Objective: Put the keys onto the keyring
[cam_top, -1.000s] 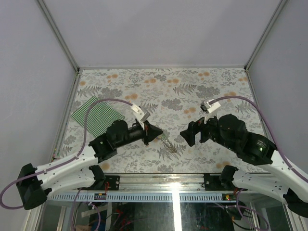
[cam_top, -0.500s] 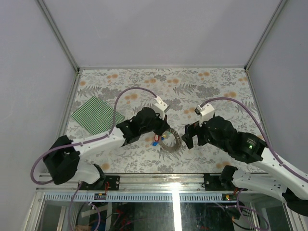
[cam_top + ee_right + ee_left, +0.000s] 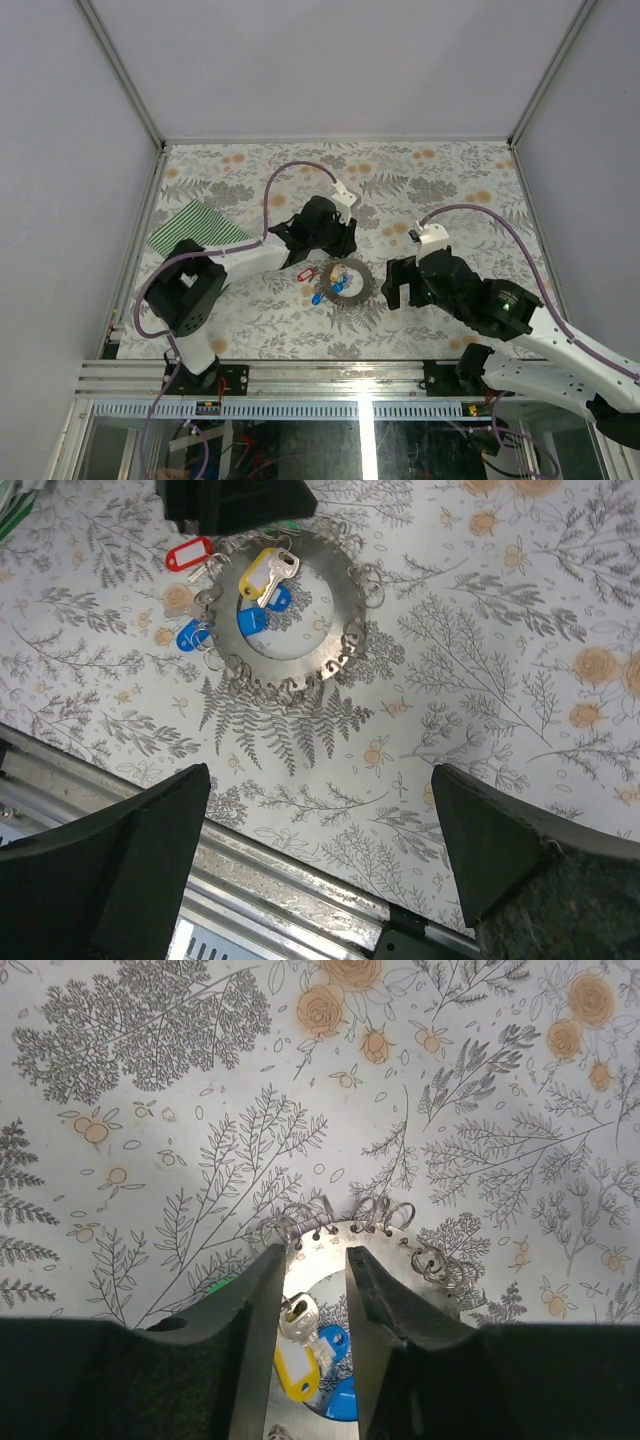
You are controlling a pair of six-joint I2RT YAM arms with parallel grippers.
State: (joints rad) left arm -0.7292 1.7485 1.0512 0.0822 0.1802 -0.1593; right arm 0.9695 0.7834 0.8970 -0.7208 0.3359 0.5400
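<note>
A table (image 3: 450, 170) printed with grey ferns and orange flowers fills the middle of the top view. At its left side a green-and-white striped cloth (image 3: 190, 228) lies flat. Near the centre lies the keyring (image 3: 335, 620), a round grey coil. A yellow-headed key (image 3: 258, 575) and a blue-headed key (image 3: 255, 618) lie inside it. A red-headed key (image 3: 190, 555) and another blue key (image 3: 192, 635) lie at its left rim.

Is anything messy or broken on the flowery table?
Nothing looks broken or spilled. The keys just lie bunched at one side of the keyring: the yellow key on it, the red key beside it on the table. Whether they are hooked on, I cannot tell.
</note>
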